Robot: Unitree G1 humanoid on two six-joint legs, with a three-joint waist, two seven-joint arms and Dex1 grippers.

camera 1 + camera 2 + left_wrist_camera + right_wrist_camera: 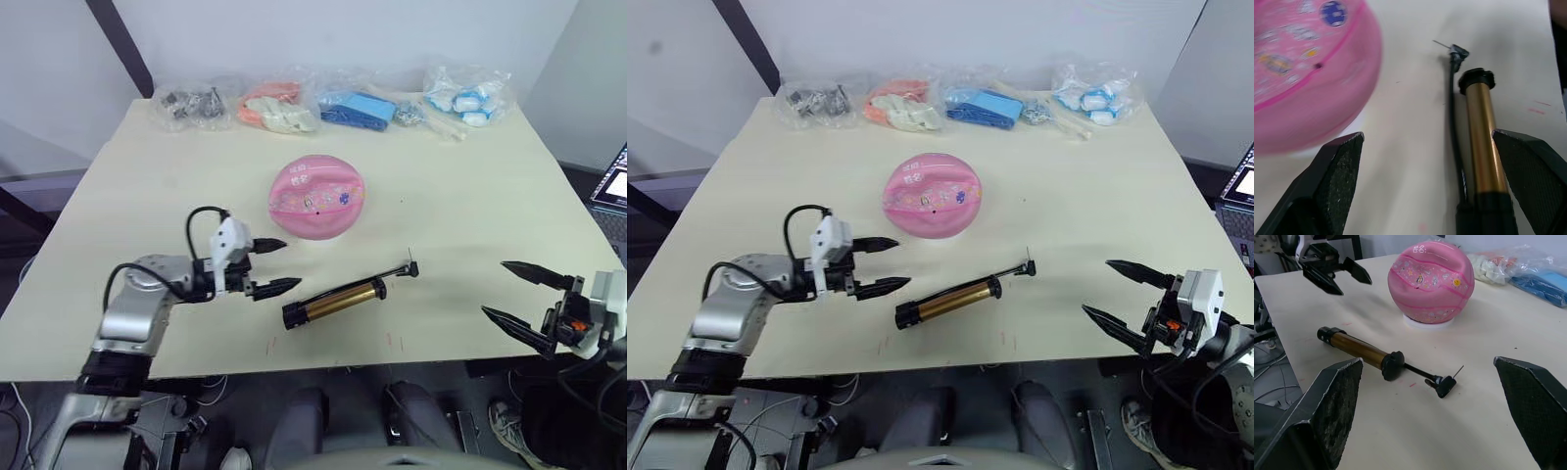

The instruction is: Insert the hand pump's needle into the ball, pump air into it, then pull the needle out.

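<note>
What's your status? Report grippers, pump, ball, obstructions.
Left gripper and right gripper: fingers open, empty. Hand pump flat on table, needle free. Ball on white ring, apart from pump. Nothing between them.

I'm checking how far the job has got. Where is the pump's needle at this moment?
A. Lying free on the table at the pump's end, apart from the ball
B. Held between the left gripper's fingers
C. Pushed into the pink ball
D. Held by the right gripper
A: the needle lies on the table at the end of the hand pump, apart from the ball; the left gripper and right gripper are open and hold nothing.
</note>
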